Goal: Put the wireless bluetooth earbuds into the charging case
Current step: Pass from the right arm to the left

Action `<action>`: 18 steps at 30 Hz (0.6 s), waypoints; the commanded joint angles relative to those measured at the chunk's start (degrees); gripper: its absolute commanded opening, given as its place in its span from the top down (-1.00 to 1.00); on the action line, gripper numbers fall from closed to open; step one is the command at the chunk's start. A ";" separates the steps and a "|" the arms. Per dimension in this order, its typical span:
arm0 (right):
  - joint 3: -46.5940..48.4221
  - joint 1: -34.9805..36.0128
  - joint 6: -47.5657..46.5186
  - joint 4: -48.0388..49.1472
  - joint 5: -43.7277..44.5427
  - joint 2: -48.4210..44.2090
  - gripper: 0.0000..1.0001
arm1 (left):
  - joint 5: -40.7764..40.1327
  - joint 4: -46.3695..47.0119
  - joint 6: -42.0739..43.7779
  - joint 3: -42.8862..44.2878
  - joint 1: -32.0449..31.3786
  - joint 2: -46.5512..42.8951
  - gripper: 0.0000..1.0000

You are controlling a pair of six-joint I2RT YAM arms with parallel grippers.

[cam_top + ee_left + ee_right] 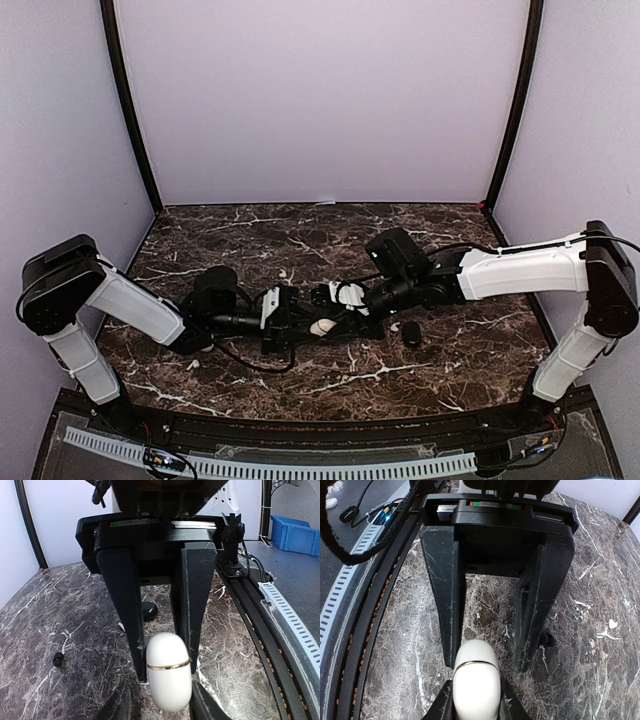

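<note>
A white pebble-shaped charging case (pixel 169 677) with a gold seam is closed. My right gripper (pixel 167 670) is shut on it, a finger pressing each side. In the top view the case (pixel 322 326) sits mid-table where both arms meet. My left gripper (pixel 486 664) is open. Its left finger is by the case's (pixel 475 680) rounded end and its right finger stands apart. A small white earbud (pixel 612 624) lies on the marble beyond. A black earbud (pixel 58 658) lies to the left, in the left wrist view.
A black case (pixel 412 334) rests on the marble table (pixel 250 235) just right of the grippers, also seen behind my right fingers as a black case (pixel 149 611). A cable track (pixel 300 468) runs along the near edge. Grey walls enclose the table.
</note>
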 commanded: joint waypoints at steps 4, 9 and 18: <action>1.68 1.09 0.43 0.92 0.49 1.20 0.61 | 0.94 -0.31 0.06 1.45 -0.43 0.48 0.31; 1.93 1.48 0.44 0.77 1.53 1.49 0.62 | 0.78 -1.13 -0.07 1.80 -0.60 0.50 0.30; 1.28 1.61 0.52 1.75 1.07 0.43 0.56 | 0.49 -2.92 0.76 2.04 -0.69 -0.20 0.54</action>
